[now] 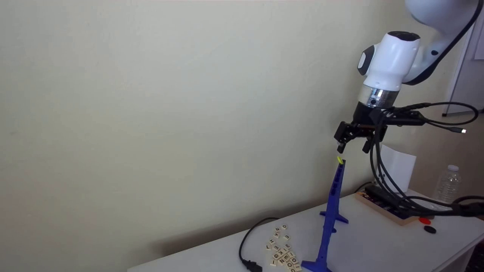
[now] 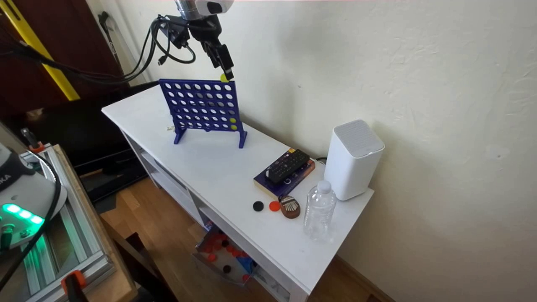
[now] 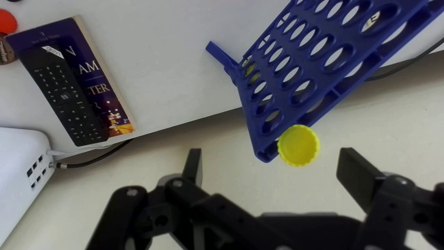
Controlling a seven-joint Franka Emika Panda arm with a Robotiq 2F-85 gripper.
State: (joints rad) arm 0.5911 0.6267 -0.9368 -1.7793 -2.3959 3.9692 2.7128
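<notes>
My gripper (image 3: 272,163) is open above the end of an upright blue slotted game frame (image 1: 332,206), with nothing held. A yellow disc (image 3: 299,146) rests at the frame's top edge near its end slot, standing partly out of it. In the wrist view it appears between the two fingers, with a gap on each side. An exterior view puts the disc (image 1: 340,160) just below one fingertip; in another the fingertip overlaps the disc (image 2: 223,78), so contact is hard to judge there. Two more yellow discs (image 2: 233,124) sit low in the frame's end column.
A book bears a black remote (image 2: 289,165), near a white box (image 2: 352,163) and a clear bottle (image 2: 319,209). Letter tiles (image 1: 283,255) and a black cable (image 1: 245,241) lie beside the frame. A red disc (image 2: 274,206) and black disc (image 2: 258,206) lie forward. The wall is close behind.
</notes>
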